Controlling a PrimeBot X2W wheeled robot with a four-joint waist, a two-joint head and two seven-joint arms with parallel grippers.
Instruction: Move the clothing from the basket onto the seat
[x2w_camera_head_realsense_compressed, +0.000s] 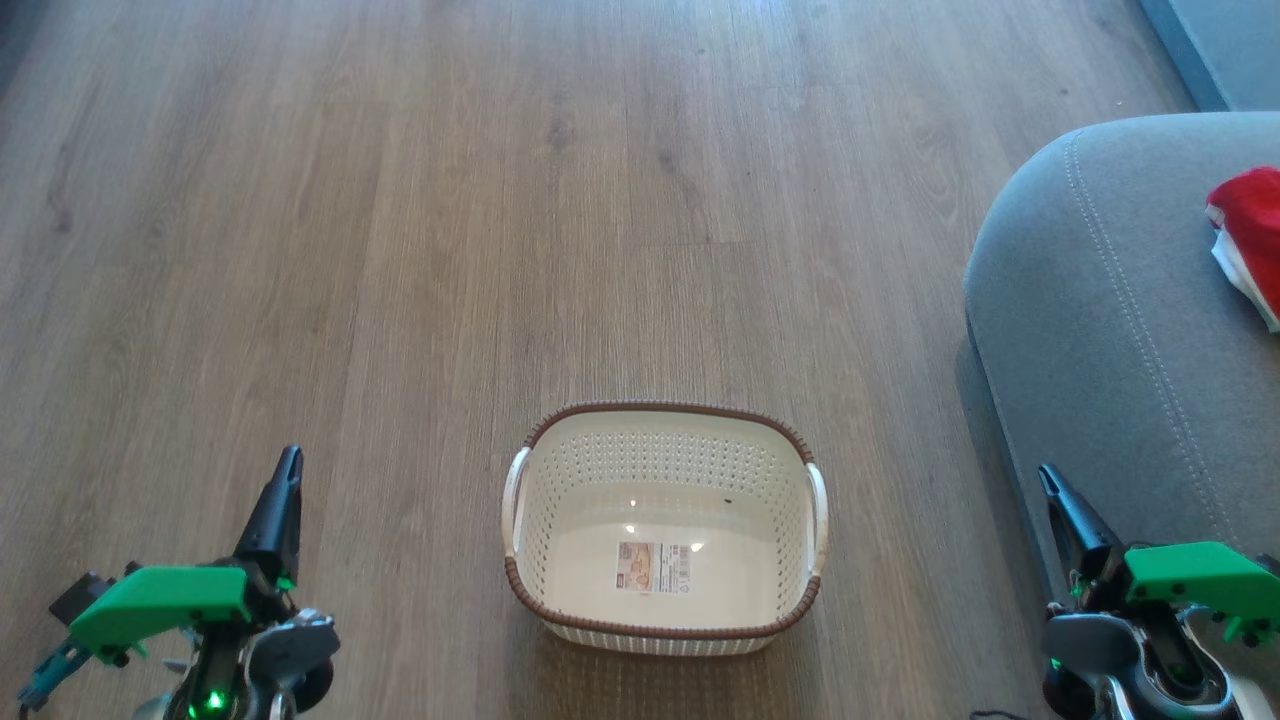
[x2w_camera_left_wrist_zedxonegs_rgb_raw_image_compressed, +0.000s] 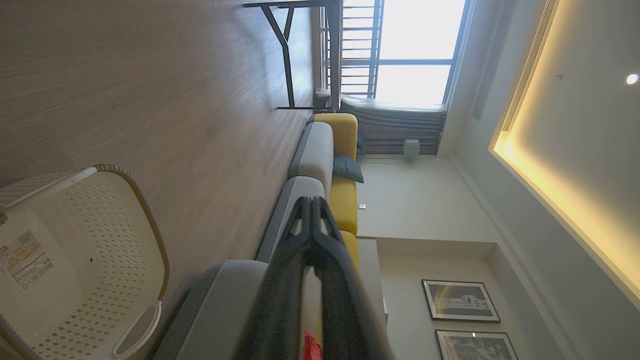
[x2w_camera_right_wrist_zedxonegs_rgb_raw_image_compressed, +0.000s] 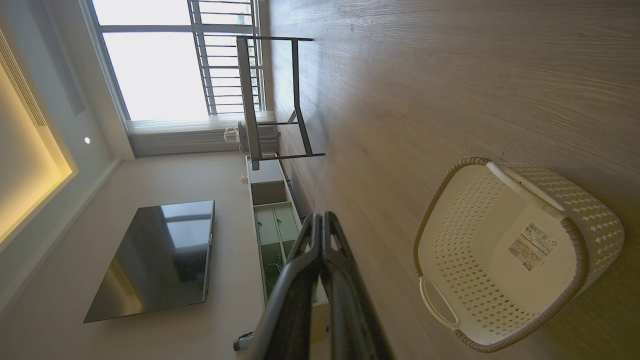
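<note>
Parked low either side of the empty basket (x2w_camera_head_realsense_compressed: 665, 407), left gripper (x2w_camera_head_realsense_compressed: 289, 458) and right gripper (x2w_camera_head_realsense_compressed: 1047, 473) both with jaws pressed together on nothing — likely owing to the clothing (x2w_camera_head_realsense_compressed: 1250, 235) already lying on the seat (x2w_camera_head_realsense_compressed: 1100, 330), far right.

We see the basket (x2w_camera_head_realsense_compressed: 660, 455) in the lower middle of the head view. It has cream-white walls with a pattern of small holes and a brown woven-look rim. The paper label (x2w_camera_head_realsense_compressed: 654, 567) inside is white and beige. The wooden floor (x2w_camera_head_realsense_compressed: 400, 200) is grey-brown with long grain lines. At the right, the seat (x2w_camera_head_realsense_compressed: 1100, 320) is grey with lines of light stitching. At the right edge, the clothing (x2w_camera_head_realsense_compressed: 1250, 215) is red with white. The left claw (x2w_camera_head_realsense_compressed: 288, 465) and the right claw (x2w_camera_head_realsense_compressed: 1047, 480) have dark fingers and bright green parts behind them.
</note>
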